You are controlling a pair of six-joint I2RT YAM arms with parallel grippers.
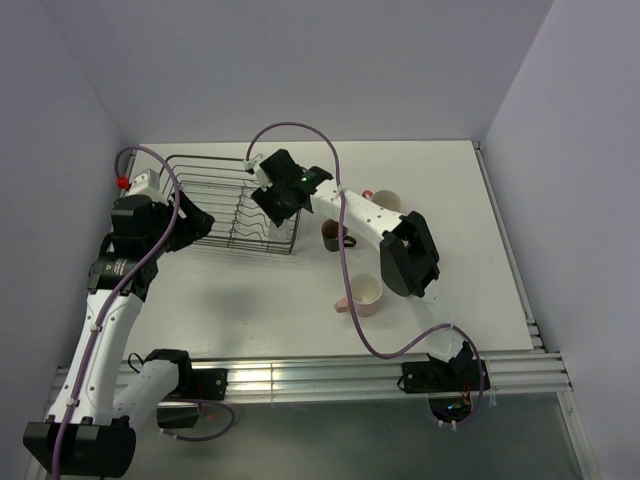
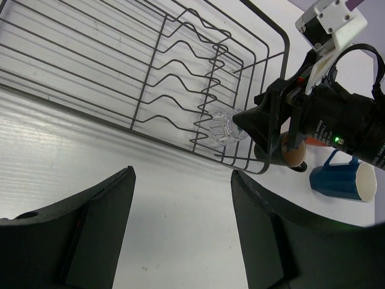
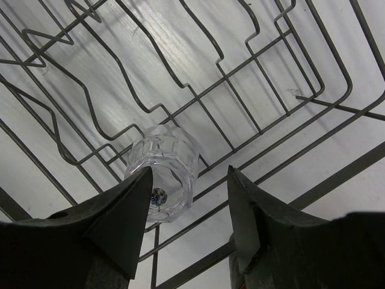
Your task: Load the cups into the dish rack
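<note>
Inside the dish rack (image 1: 215,195), one clear tumbler (image 3: 163,171) is lying beneath the right end effector (image 3: 189,177), which is standing parted. Four mugs (image 1: 364,292) are sitting outside on the surface (image 1: 250,310); the left end effector (image 2: 181,174) is gaping, empty.

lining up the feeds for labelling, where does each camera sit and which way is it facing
Top external: above and behind the arm bases, looking down on the table and dish rack; both arms show.
Left wrist: high beside the rack, facing across it at the right gripper; own fingers below.
Right wrist: over the rack, looking down at the glass tumbler; own fingers below.
Both wrist views share tumbler and rack wires.
</note>
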